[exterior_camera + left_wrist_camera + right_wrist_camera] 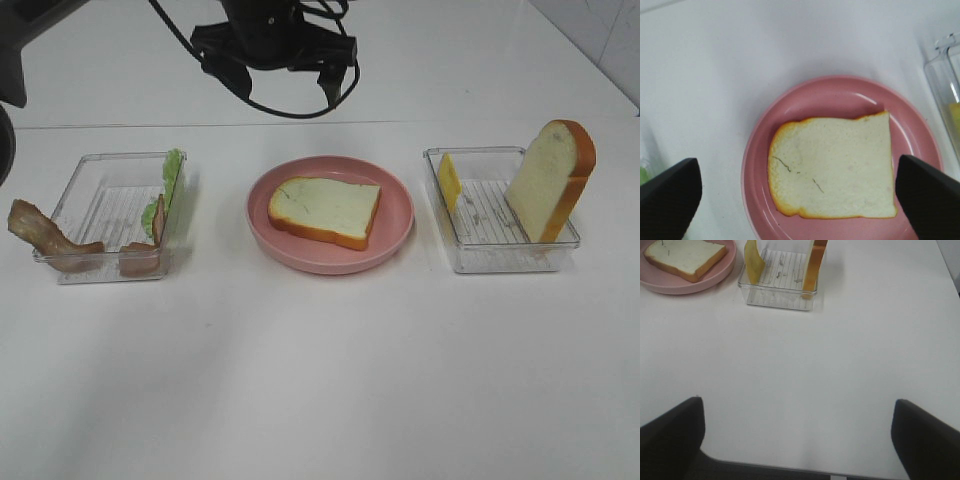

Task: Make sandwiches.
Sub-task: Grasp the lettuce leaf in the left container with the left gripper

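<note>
bread [325, 208] lies flat on the plate [400, 215]. left gripper [800, 192] and right gripper [800, 435] both gape wide, empty. next i'd pinch the lettuce [173, 175], at the plate's 9 o'clock, by its top edge.

Two bread slices [325, 210] [548, 180], two trays [100, 215] [490, 245], one plate [398, 205], one cheese slice [450, 181].

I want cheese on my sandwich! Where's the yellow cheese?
In the high view, the yellow cheese slice leans on edge in the right-hand clear tray, at its left wall, between the pink plate and the upright bread slice.
</note>
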Controlling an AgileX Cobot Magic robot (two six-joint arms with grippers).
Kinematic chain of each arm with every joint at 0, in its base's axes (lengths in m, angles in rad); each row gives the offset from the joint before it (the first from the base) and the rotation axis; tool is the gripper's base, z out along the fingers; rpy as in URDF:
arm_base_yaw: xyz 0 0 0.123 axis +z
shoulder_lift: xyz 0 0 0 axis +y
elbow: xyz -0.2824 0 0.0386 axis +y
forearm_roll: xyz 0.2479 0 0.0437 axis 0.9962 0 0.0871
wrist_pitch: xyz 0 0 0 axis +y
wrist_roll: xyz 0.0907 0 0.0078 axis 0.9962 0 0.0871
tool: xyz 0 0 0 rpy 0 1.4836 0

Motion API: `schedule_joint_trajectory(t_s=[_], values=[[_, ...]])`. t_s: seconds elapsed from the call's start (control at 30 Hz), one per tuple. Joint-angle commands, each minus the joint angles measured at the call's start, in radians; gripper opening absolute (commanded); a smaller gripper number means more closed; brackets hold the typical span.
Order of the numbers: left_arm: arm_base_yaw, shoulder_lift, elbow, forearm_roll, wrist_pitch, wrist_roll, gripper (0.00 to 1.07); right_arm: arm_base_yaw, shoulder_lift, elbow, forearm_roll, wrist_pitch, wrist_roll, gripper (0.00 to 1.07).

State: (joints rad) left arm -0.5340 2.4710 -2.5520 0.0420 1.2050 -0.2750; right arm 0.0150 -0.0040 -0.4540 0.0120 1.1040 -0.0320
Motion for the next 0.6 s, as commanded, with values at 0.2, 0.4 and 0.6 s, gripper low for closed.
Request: schedule_joint_trajectory(t_s=[0.2,0.4,0.6], values=[[0.060,-0.107,-0.025,-0.062,0.111,0.035,1.02,-0.004,-0.034,0.001,0.005,-0.002,0.002,0.99],[0.107,-0.196,0.065,-0.060,0.111,0.042,1.02,-0.004,-0.034,0.001,0.005,-0.002,0.002,0.99],[0.185,-0.281,0.280,-0.050,0.110,0.049,1.02,-0.004,-0.034,0.001,0.005,-0.002,0.002,0.99]])
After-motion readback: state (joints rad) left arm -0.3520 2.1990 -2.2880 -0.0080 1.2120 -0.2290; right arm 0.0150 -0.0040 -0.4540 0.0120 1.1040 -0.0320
